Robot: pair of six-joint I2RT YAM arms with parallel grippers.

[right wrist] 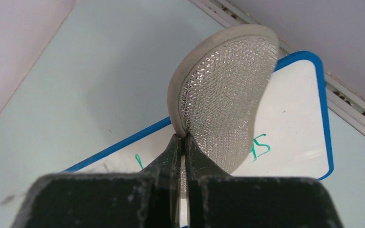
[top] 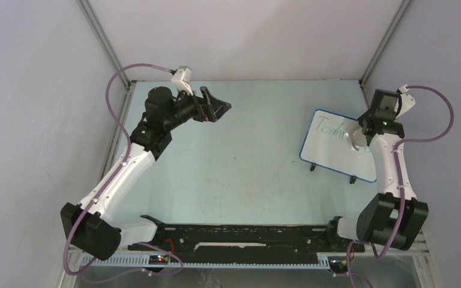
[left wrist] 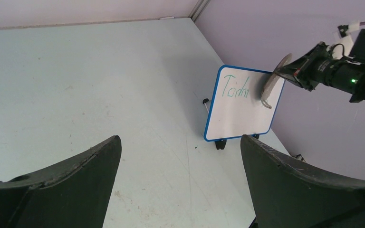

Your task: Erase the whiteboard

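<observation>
Whiteboard (top: 330, 144), blue-rimmed and glossy with green scrawl (left wrist: 235, 88), is leaning on black feet (top: 313, 168) at the table's (top: 246, 150) right side, while the right claw (right wrist: 184, 142) is pinching tight on a sponge pad (right wrist: 223, 95) against it and the left claw (left wrist: 178, 142) is gaping empty.

The table (top: 246, 162) is lit softly and evenly from above. A faint shadow is cast on the table behind the whiteboard (top: 330, 144). In front of the whiteboard, tiny bright glints are seen on the mesh of the sponge pad (right wrist: 228, 95). Nearer than that, the fingers (right wrist: 170, 164) of the right gripper (right wrist: 183, 138) are shown dark and a little blurred.
</observation>
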